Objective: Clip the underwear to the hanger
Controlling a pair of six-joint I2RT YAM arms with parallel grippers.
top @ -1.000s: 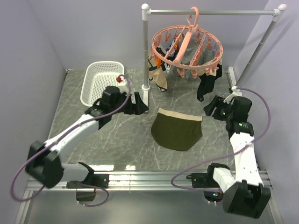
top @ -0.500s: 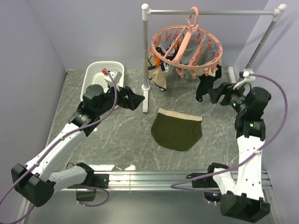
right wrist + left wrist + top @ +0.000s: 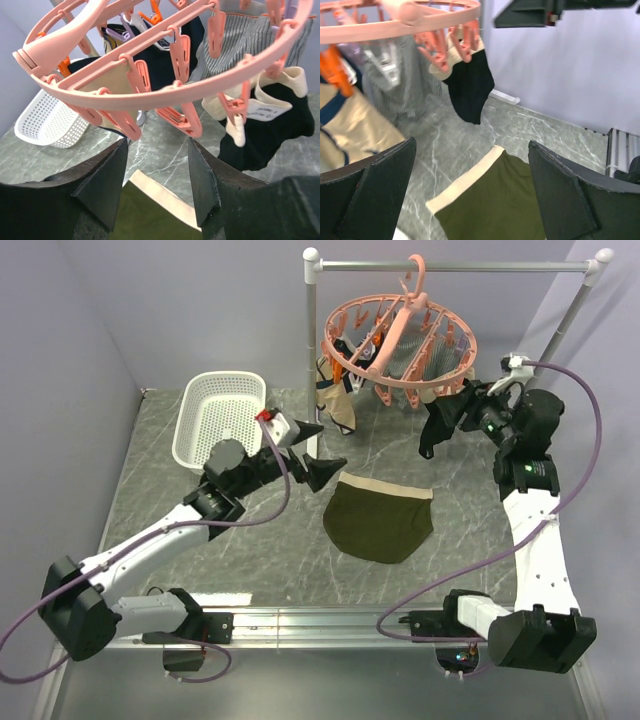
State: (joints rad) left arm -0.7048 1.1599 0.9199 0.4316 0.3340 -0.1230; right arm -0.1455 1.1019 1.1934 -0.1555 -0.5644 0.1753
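Label on the black garment clipped to the hanger: print too small to read. Underwear flat on desk, below and in front of hanger, waistband toward it, unclipped. Left tool released, empty, low left of hanger. Right tool released, empty, just right of hanger, pegs directly ahead. Tan garment and striped garment hang from hanger. Basket left of hanger. Hanger hooks on rail stand.
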